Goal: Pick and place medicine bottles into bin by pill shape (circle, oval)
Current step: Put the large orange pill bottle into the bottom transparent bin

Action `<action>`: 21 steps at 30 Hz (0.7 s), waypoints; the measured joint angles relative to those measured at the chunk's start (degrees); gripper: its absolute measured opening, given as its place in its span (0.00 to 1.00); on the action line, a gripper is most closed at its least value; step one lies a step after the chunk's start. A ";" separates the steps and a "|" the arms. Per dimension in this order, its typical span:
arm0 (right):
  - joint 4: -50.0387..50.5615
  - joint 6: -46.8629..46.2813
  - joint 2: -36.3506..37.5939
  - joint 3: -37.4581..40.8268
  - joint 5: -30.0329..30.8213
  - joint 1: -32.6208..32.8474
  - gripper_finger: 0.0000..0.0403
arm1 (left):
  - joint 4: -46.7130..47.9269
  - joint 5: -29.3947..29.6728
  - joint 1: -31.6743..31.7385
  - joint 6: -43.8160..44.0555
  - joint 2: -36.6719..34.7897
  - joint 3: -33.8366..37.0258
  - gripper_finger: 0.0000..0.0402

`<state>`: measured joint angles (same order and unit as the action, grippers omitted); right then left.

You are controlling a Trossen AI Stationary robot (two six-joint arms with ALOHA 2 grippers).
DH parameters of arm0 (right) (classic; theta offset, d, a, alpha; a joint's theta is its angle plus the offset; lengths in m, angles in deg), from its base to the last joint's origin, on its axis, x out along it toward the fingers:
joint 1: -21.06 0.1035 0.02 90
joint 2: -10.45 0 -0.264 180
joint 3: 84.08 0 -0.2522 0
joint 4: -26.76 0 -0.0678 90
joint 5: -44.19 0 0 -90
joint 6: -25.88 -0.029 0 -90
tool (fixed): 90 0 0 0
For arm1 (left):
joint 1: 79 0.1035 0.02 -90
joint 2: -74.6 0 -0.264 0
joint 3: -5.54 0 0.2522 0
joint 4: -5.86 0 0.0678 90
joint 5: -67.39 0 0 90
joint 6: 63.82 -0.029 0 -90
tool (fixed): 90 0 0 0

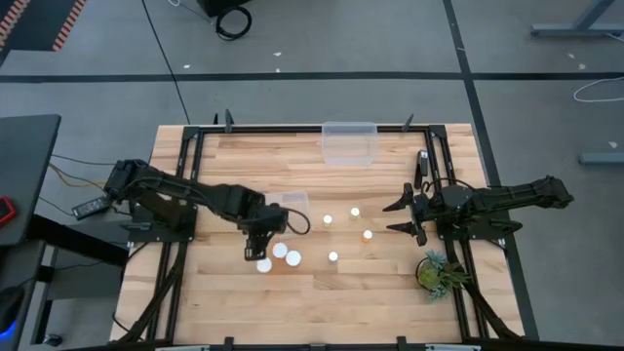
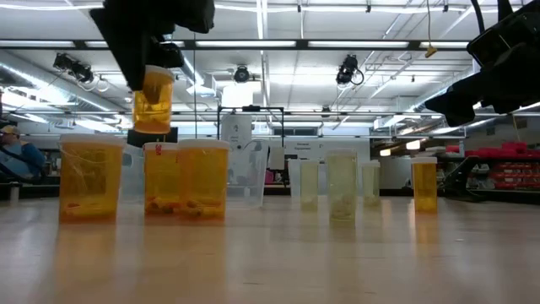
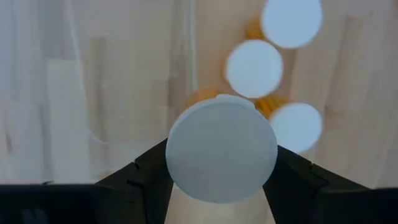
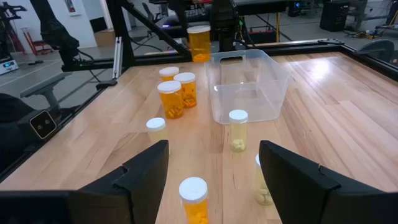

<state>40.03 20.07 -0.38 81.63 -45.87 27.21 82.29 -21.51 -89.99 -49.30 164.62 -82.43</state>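
Low view: a large amber bottle (image 2: 153,100) is seen lifted clear of the table at upper left, clamped between the half-closed fingers of the left gripper (image 2: 152,63). Directly beneath it, three more large bottles (image 2: 202,179) are stood close together on the wood. A knock is judged the main risk: if the held bottle is swung low, their white caps could be clipped and the group toppled or scattered. In the left wrist view the cap (image 3: 222,148) is shown gripped only at its sides, so a slip during travel cannot be ruled out. Farther back, three paler small bottles (image 2: 342,184) and a small amber one are spread across the middle of the frame, and a clear bin (image 1: 349,142) is seen at the table's top edge in the high view; a release short of its wall would leave the bottle outside. At far right, the right gripper (image 1: 406,214) is held part open and empty.
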 joint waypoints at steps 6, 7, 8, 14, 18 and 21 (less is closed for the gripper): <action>0.00 0.00 0.00 0.01 -0.01 0.02 0.64 | -2.73 -0.02 3.68 -4.97 0.00 0.00 0.51; 0.00 0.00 0.00 -0.01 0.01 0.00 0.64 | -3.30 0.01 4.30 -6.09 0.00 0.00 0.51; 0.00 0.00 -0.01 0.01 0.00 0.01 0.64 | -3.83 0.22 4.84 -6.94 0.00 0.00 0.51; 0.00 0.00 0.00 0.01 -0.01 0.00 0.64 | -8.78 1.89 7.72 -12.96 0.00 0.00 0.54; 0.00 0.01 0.00 0.00 -0.01 0.01 0.64 | -11.71 1.89 9.67 -15.53 0.00 0.00 0.53; 0.00 0.02 0.00 0.01 0.00 0.00 0.64 | -13.45 1.94 11.05 -17.08 0.00 0.00 0.52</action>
<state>40.03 20.10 -0.38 81.64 -45.88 27.21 68.84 -19.57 -78.94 -66.38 164.62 -82.43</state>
